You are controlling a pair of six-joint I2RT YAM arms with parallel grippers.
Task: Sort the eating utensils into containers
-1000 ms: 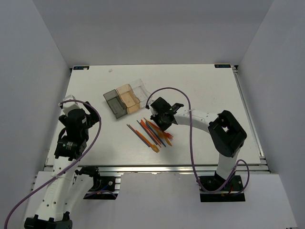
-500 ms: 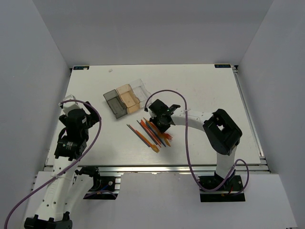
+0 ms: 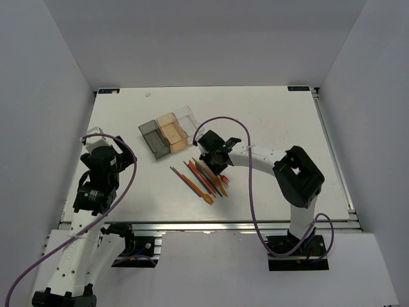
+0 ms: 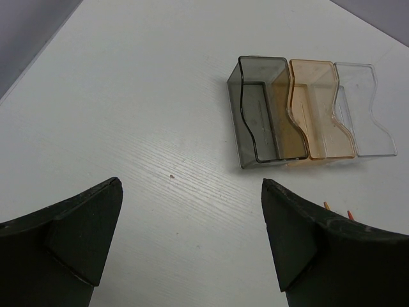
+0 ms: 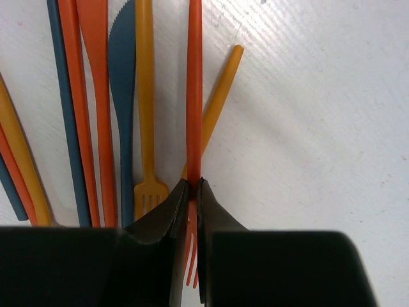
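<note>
Pinching a red fork beside its tines, right gripper sits among utensils; left gripper wide open

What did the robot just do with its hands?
The right hand slid a little left over the utensil pile and pinched shut on the red fork. The left hand stayed open and still; the bins did not move.

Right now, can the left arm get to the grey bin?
Probably yes. The left gripper is open and faces the grey bin with nothing between them; the right gripper, shut on a red fork, works off to the side.
</note>
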